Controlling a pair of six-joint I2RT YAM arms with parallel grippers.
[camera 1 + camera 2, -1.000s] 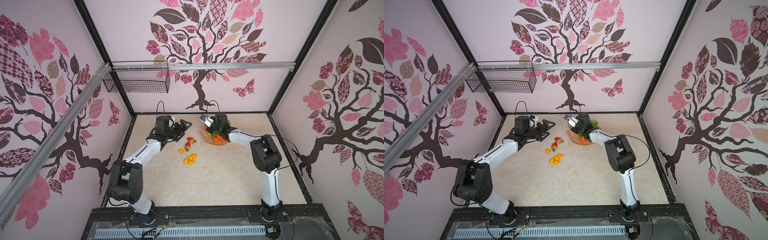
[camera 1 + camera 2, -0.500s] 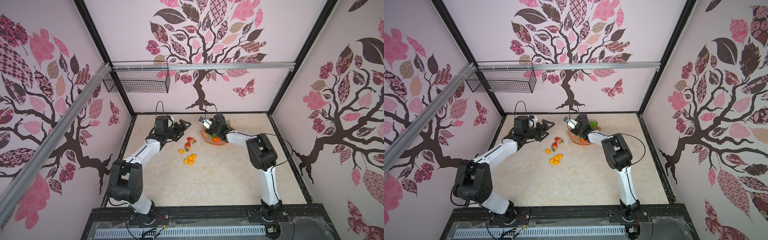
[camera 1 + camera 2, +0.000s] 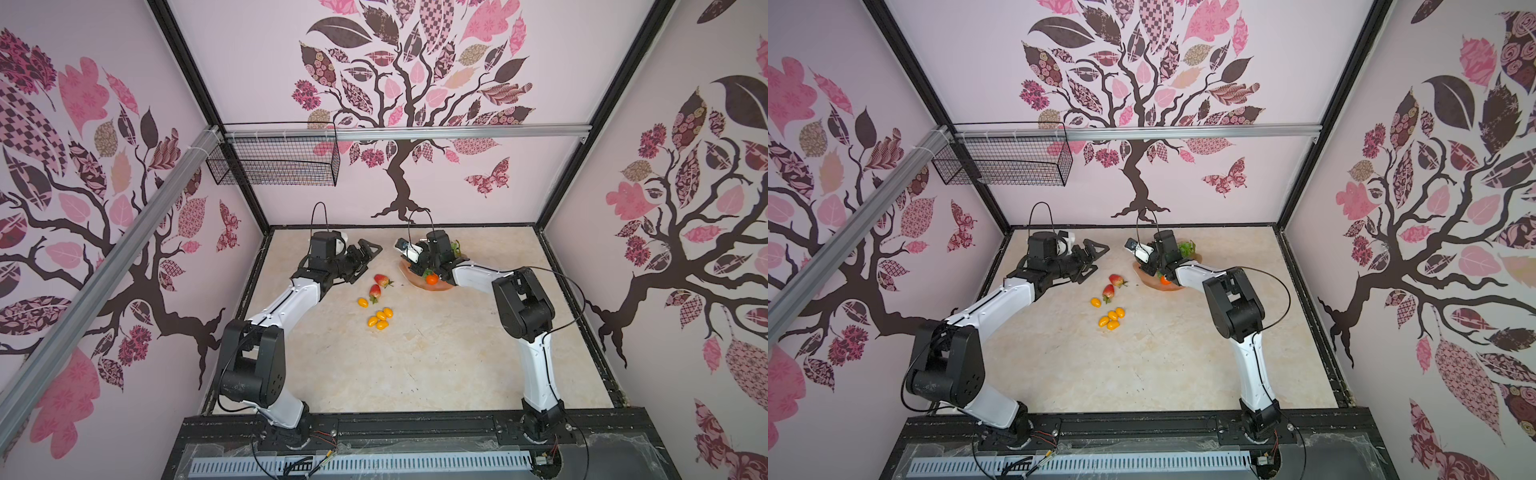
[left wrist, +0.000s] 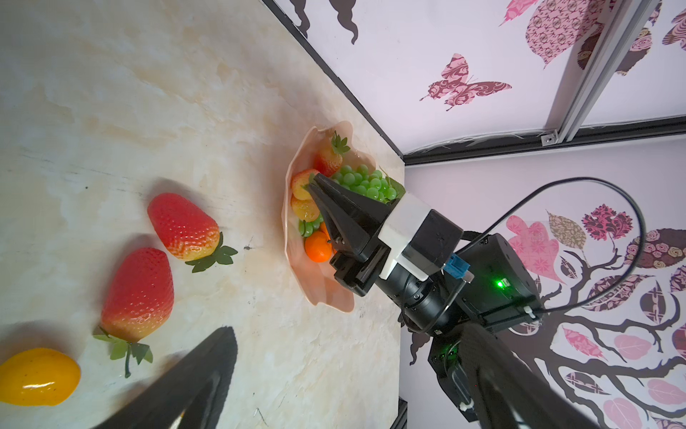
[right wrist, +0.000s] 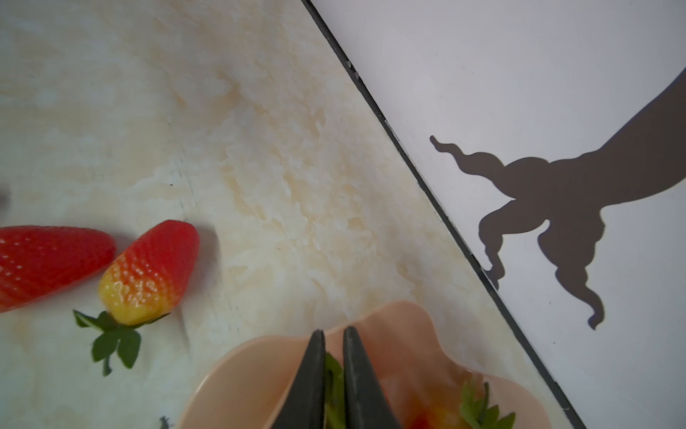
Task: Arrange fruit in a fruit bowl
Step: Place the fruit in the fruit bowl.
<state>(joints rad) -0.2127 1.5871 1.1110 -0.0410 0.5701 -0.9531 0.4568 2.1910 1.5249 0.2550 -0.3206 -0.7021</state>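
Note:
The peach-pink fruit bowl (image 3: pixel 409 277) (image 4: pixel 297 260) (image 5: pixel 260 356) stands at the back of the table and holds a green grape bunch (image 4: pixel 362 184), strawberries and a tangerine (image 3: pixel 432 279) (image 4: pixel 318 247). My right gripper (image 3: pixel 423 271) (image 5: pixel 333 332) reaches into the bowl, its jaws a narrow gap apart with a green leaf showing between them. Two strawberries (image 3: pixel 381 280) (image 3: pixel 375 292) (image 4: pixel 182 226) (image 5: pixel 156 267) and several yellow-orange tomatoes (image 3: pixel 380 319) (image 4: pixel 37 377) lie on the table left of the bowl. My left gripper (image 3: pixel 368 253) (image 4: pixel 345 390) hovers open and empty behind the strawberries.
A black wire basket (image 3: pixel 274 162) hangs on the back wall at the upper left, under an aluminium rail. Black frame edges border the marbled table (image 3: pixel 415 365). The back wall runs close behind the bowl.
My right arm's elbow has swung a little to the left while its gripper stayed over the bowl, and its jaws have parted slightly. The left arm has not moved.

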